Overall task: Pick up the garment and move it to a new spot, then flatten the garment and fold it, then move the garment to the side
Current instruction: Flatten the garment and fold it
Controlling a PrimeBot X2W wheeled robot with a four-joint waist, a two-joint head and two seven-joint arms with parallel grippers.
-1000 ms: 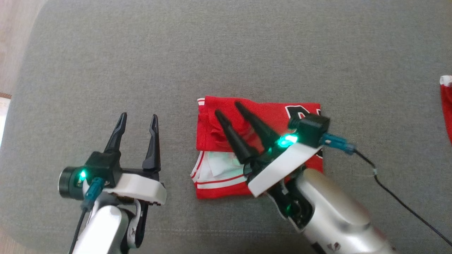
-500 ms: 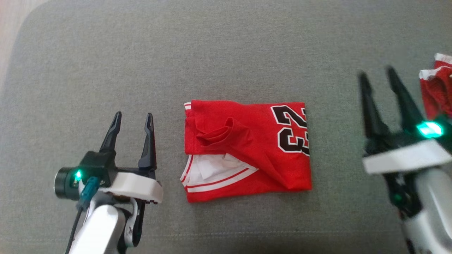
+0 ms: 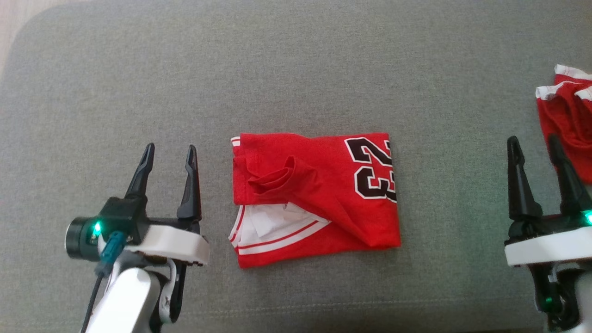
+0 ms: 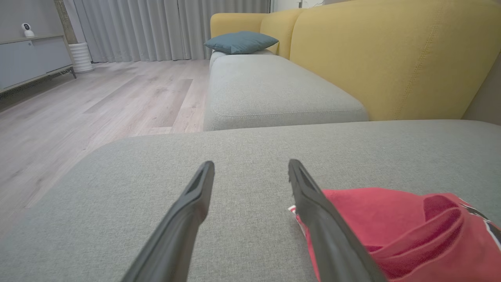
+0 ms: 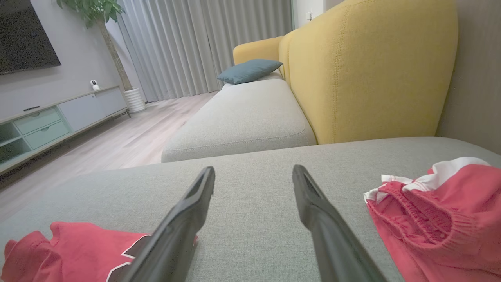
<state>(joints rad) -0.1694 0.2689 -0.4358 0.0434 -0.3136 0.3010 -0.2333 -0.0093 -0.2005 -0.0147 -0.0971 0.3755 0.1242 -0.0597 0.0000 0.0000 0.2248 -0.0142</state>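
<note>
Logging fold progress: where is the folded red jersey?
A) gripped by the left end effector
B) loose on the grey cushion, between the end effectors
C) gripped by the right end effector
B: the jersey lies on the cushion; left end effector and right end effector stand open, clear of it.

A folded red jersey (image 3: pixel 314 199) numbered in black lies on a grey cushion (image 3: pixel 296 69), flanked by the left gripper (image 3: pixel 169 148) and right gripper (image 3: pixel 533 138), both spread wide and empty. A second red garment (image 3: pixel 566 115) lies at the right edge.
</note>
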